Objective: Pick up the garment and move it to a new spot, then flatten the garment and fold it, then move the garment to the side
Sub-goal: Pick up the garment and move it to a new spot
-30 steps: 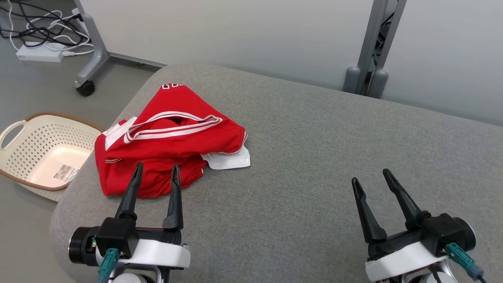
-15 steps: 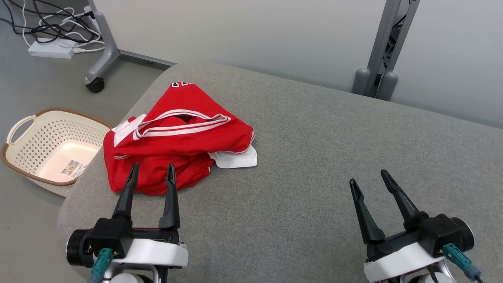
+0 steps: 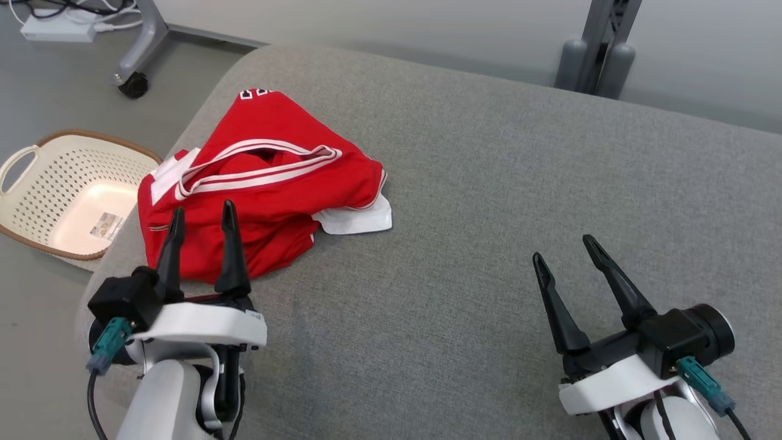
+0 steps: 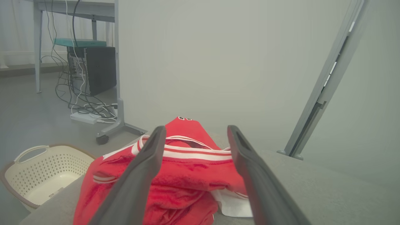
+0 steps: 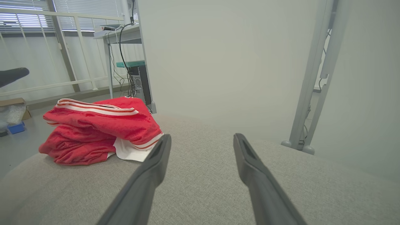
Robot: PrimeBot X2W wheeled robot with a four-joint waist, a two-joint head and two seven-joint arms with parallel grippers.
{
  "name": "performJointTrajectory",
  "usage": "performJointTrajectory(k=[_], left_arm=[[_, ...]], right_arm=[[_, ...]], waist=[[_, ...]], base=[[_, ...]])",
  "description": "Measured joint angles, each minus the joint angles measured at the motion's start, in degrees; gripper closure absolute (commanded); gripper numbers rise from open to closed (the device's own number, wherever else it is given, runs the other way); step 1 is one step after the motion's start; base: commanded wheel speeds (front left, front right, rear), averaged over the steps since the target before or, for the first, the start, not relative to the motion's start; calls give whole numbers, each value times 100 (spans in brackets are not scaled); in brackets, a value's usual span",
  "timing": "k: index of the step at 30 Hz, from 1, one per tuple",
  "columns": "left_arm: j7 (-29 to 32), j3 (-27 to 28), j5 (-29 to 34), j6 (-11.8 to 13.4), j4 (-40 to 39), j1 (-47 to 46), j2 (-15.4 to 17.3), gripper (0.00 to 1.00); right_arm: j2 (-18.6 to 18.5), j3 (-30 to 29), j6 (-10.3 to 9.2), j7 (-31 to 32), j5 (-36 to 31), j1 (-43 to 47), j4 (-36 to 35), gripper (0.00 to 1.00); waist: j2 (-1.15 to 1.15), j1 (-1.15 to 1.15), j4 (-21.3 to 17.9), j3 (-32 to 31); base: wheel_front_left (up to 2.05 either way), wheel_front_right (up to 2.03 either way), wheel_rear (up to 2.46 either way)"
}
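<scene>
Two claws are gaping wide, empty. Left claw (image 3: 203,208) is hovering at the crumpled garment (image 3: 275,195), right claw (image 3: 562,247) well apart. Pickup, flattening, folding are all pending.

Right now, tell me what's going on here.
A two-armed robot faces a crumpled red garment lying near the left edge of a grey cushioned surface. The left gripper is open, its fingers pointing at the garment's near edge without holding it. The right gripper, also open, hangs over bare cushion well to the right. A cream basket sits on the floor beside it. Nothing is picked up or folded yet.
</scene>
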Motion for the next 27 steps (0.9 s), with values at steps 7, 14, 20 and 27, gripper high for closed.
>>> performJointTrajectory(k=[7,14,20,27], left_arm=[[-8,104,-9,-63,1157,-1003,-1,0],[-4,151,168,133,2579,-1976,-5,0],[380,131,149,282,3672,-2652,26,0],[792,5,155,277,4585,-3211,74,0]], right_arm=[[-10,19,0,0,-172,-327,-19,0],[-126,-73,0,0,-229,-516,-32,0],[-125,-112,0,0,-292,-660,-44,0],[-129,-42,0,0,-305,-767,37,0]], waist=[[0,0,-146,506],[0,0,-308,915],[0,0,-392,1160],[0,0,-399,1355]], base=[[0,0,0],[0,0,0],[0,0,0],[0,0,0]])
